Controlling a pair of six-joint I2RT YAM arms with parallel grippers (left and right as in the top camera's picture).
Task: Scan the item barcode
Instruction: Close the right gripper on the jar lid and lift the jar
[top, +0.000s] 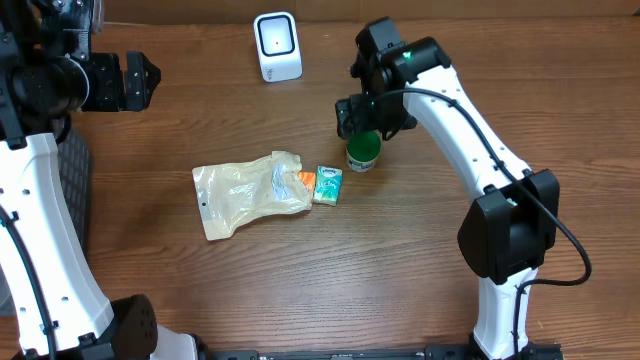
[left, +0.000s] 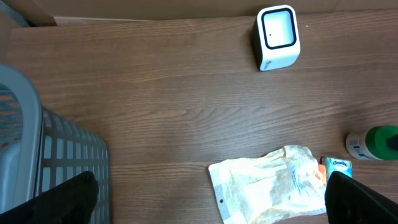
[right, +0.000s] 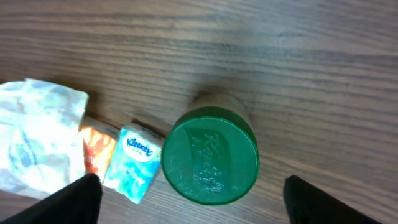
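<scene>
My right gripper (top: 362, 128) gapes over the green-lidded jar (right: 210, 155), holding nothing; my left gripper (top: 135, 82) is open too. Lifting the jar to the scanner (top: 277, 45) is not yet done.

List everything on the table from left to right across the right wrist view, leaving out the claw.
crumpled plastic bag → orange packet → Kleenex tissue pack → green-lidded container
</scene>
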